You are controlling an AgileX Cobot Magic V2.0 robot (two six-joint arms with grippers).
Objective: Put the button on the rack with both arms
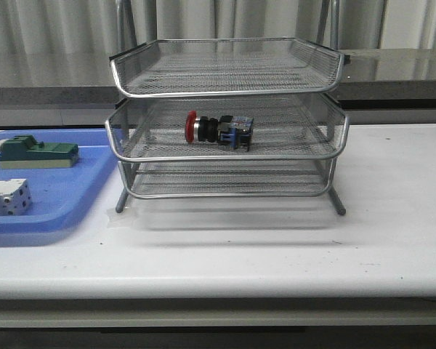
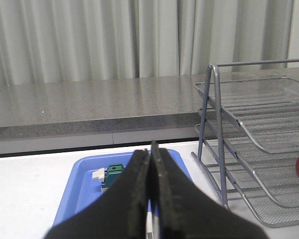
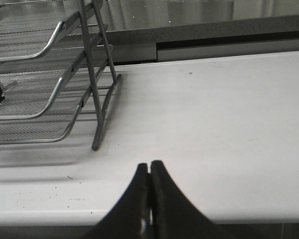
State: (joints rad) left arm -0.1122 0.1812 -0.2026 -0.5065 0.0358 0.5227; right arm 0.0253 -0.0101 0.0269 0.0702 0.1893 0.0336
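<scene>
The left gripper (image 2: 150, 191) shows in its wrist view as two dark, matte, curved fingers pressed flat together with nothing between them, only a thin seam running down the middle. The right gripper (image 3: 149, 199) looks the same in its own view: two black, smoothly tapering fingers closed tip to tip, holding nothing, above bare white table (image 3: 214, 124).

Beyond the left gripper lies the blue tray (image 2: 79, 186), a smooth plastic dish with a rounded raised rim. In it sit a green block (image 2: 113, 174) with a stepped top and a pale base, and a white block (image 1: 7, 198), boxy and ribbed. No writing on either can be read.

Just beside the tray stands the rack (image 1: 225, 156), three shallow tiers of fine silver wire mesh, each framed by a thick rounded wire rim, carried on slim metal uprights and splayed legs. The mesh is see-through, and the rims catch the light.

The button (image 1: 219, 131) lies on its side in the middle tier, near the centre. Its red mushroom head points toward the tray side, followed by a silver collar, a ribbed black barrel and a black and blue block at the far end. Any marks on it are too small to read.

The table is a smooth white board with a rounded front edge. Behind it runs a speckled grey stone-like ledge (image 2: 89, 107), and behind that hang pale, pleated curtains (image 2: 89, 40).
</scene>
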